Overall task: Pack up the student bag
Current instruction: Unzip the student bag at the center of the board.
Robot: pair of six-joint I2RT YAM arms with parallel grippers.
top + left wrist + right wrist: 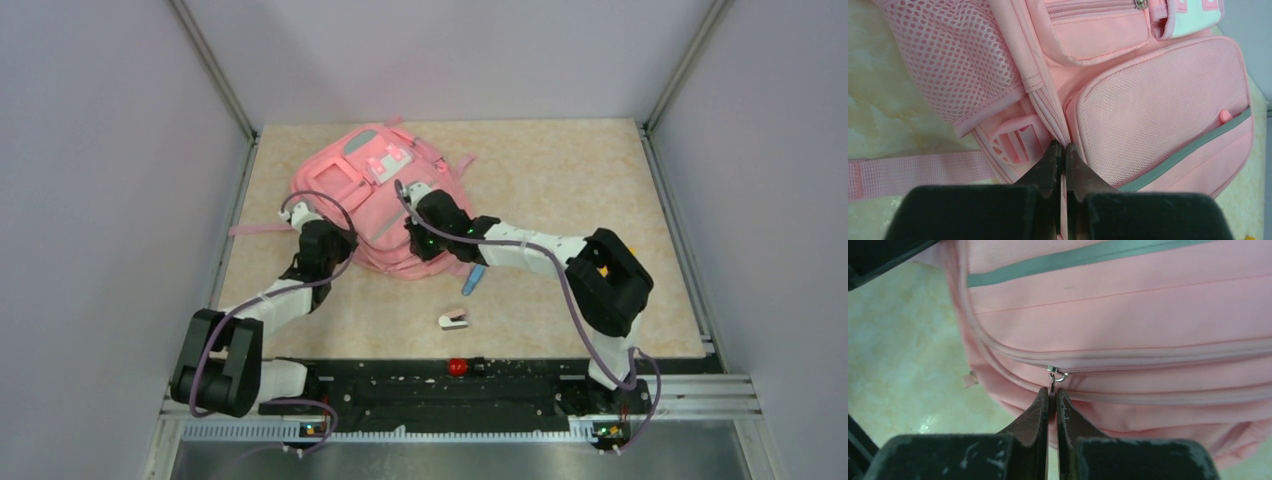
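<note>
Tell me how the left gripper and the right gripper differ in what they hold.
The left gripper pinches a fabric ridge of the student bag beside its mesh pocket; the right gripper pinches the metal zipper pull. The left gripper's body looks clean black; the right gripper's shows white scuffs. Both are shut, on the bag's near side.

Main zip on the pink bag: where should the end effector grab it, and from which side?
Grip the zip pull, not the fabric. It hangs off the metal slider toward the near edge of the student bag and is small and thin, so come from that near side with the fingers closing across it. The right end effector is pinched on it that way.
</note>
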